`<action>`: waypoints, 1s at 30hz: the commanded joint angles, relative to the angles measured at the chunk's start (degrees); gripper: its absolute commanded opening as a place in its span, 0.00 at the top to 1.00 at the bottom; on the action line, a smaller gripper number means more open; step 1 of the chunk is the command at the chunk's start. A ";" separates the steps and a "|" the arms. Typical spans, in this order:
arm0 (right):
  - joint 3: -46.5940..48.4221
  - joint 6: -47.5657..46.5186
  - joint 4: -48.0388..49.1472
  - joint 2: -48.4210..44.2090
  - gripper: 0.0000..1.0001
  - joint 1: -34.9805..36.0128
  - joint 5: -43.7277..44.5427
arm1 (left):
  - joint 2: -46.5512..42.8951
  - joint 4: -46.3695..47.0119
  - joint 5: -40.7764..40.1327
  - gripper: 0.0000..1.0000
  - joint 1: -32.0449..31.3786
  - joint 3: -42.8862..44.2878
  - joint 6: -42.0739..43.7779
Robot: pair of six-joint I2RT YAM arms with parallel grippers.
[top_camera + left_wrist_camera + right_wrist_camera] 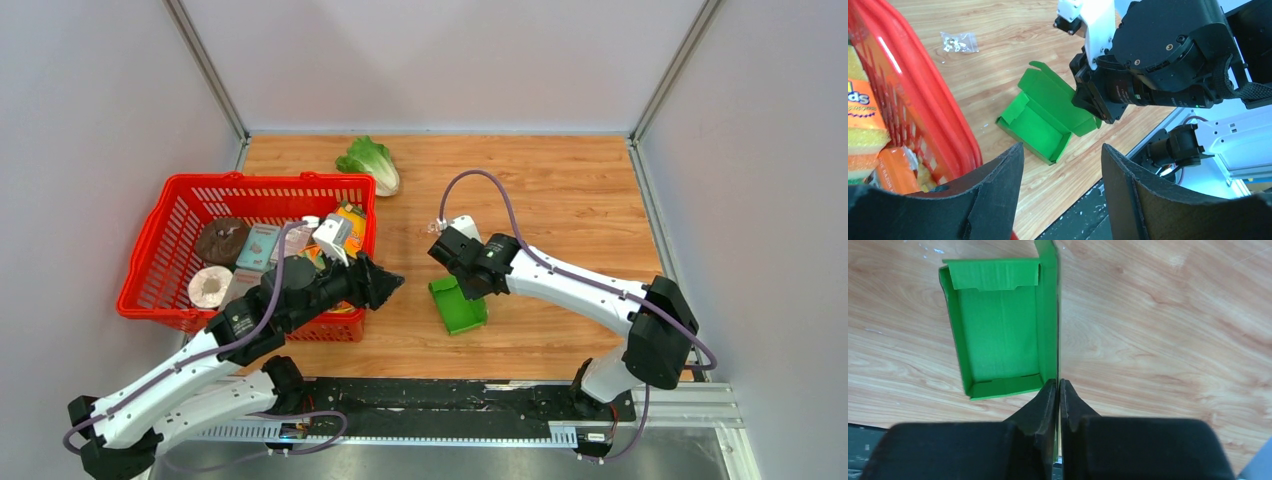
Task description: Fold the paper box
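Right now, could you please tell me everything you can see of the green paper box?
The paper box is bright green thin card, plain, already shaped into a shallow open tray with tabbed flaps folded in at both short ends. It sits flat on the wooden table, clear of the red basket. One long side panel stands upright, pinched edge-on between the closed fingers of the right gripper.
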 commanded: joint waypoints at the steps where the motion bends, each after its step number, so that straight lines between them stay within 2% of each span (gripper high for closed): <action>1: 2.53 -12.94 -0.26 -1.84 0.94 0.29 4.03 | 3.95 1.77 2.89 0.35 -0.12 -0.98 2.54; 5: 1.31 -25.26 4.64 -2.27 0.95 0.29 7.55 | 10.09 5.02 6.93 0.44 -0.12 -0.81 3.25; 9: -6.32 -39.41 14.31 -4.55 0.97 0.37 8.69 | 15.29 8.89 11.67 0.55 -0.21 -0.90 3.51; 12: -6.35 -41.45 16.44 -6.31 0.99 -0.85 6.52 | 17.58 11.96 12.82 0.60 -0.47 -1.24 3.25; 15: -8.27 -44.70 18.37 -9.21 0.95 -0.86 -1.30 | 18.29 15.04 12.56 0.60 -0.91 -1.69 3.69; 16: -9.32 -44.62 18.89 -10.44 0.93 -0.94 -1.23 | 18.55 15.22 12.56 0.57 -0.91 -1.60 4.21; 17: -9.16 -43.23 19.25 -10.62 0.91 -0.94 -0.71 | 18.55 15.14 12.56 0.55 -1.00 -1.08 4.65; 19: -6.72 -39.54 18.20 -10.71 0.67 -1.38 1.57 | 18.29 13.82 12.13 0.49 -1.00 -0.64 5.80; 21: -5.21 -34.11 15.74 -10.97 0.54 -1.82 5.42 | 18.11 12.95 11.34 0.46 -0.91 -0.37 6.67; 24: -2.75 -29.08 9.78 -11.24 0.48 -1.74 8.16 | 17.94 11.46 10.46 0.43 -0.83 0.51 7.38; 27: -0.90 -17.14 0.64 -13.16 0.47 -1.82 13.78 | 18.72 10.14 8.97 0.42 -0.65 2.18 7.73; 28: -0.64 -9.80 -1.56 -14.13 0.47 -1.74 13.36 | 19.60 9.61 8.44 0.43 -0.47 2.79 7.82; 30: -2.03 -3.96 -4.83 -18.94 0.48 -1.65 6.47 | 21.09 7.68 7.38 0.44 -0.47 4.90 8.43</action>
